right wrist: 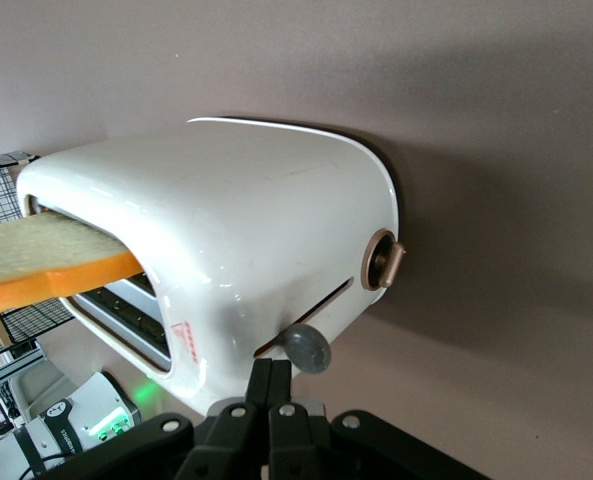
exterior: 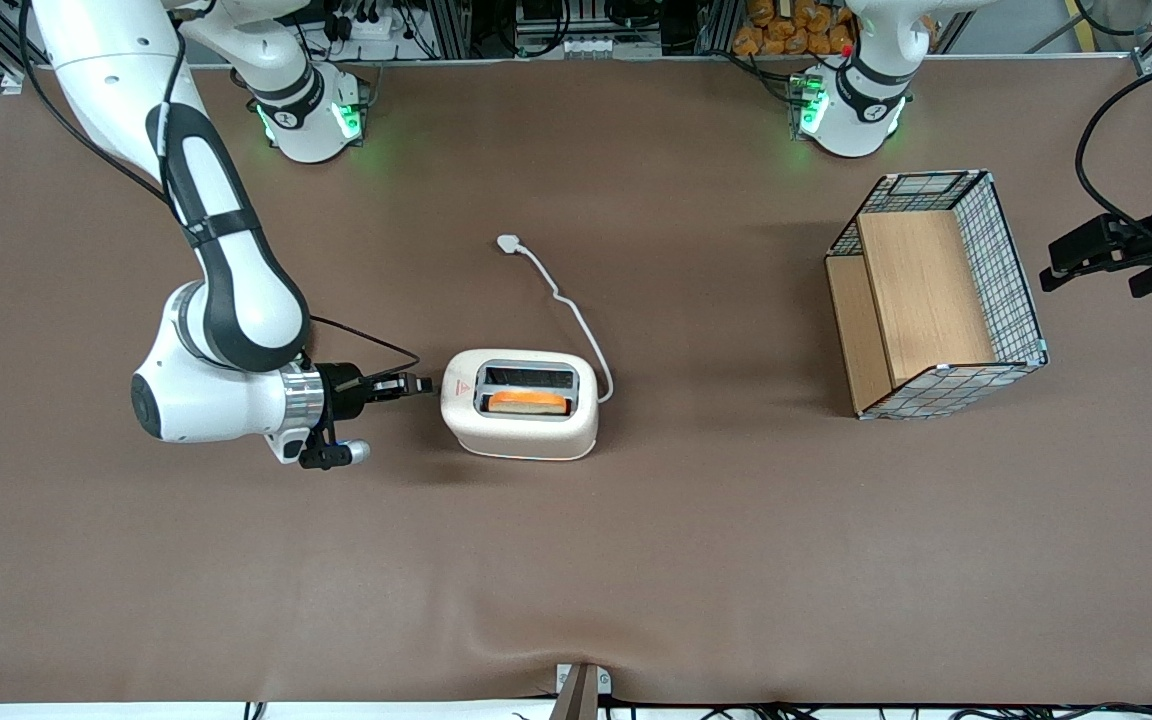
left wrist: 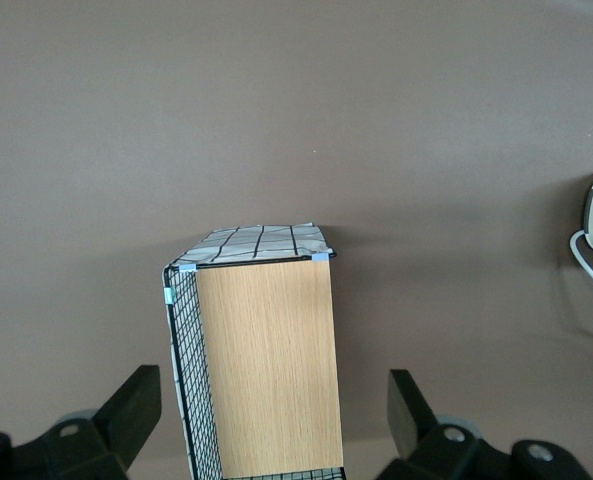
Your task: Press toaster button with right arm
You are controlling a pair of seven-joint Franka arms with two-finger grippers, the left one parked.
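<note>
The cream-white toaster (exterior: 520,405) stands near the middle of the table, a slice of toast (exterior: 528,402) in the slot nearer the front camera. In the right wrist view the toaster (right wrist: 236,230) shows its narrow end face with the round grey button (right wrist: 307,347) on a slot and a brass dial (right wrist: 383,262) beside it. My right arm's gripper (exterior: 426,385) is shut and empty, slanted down toward the table, its tips at the toaster's end face. In the wrist view the gripper (right wrist: 273,370) sits right beside the grey button.
The toaster's white cord (exterior: 566,305) runs away from the front camera to its plug (exterior: 509,243). A wire-and-wood basket (exterior: 936,300) stands toward the parked arm's end of the table; it also shows in the left wrist view (left wrist: 261,355).
</note>
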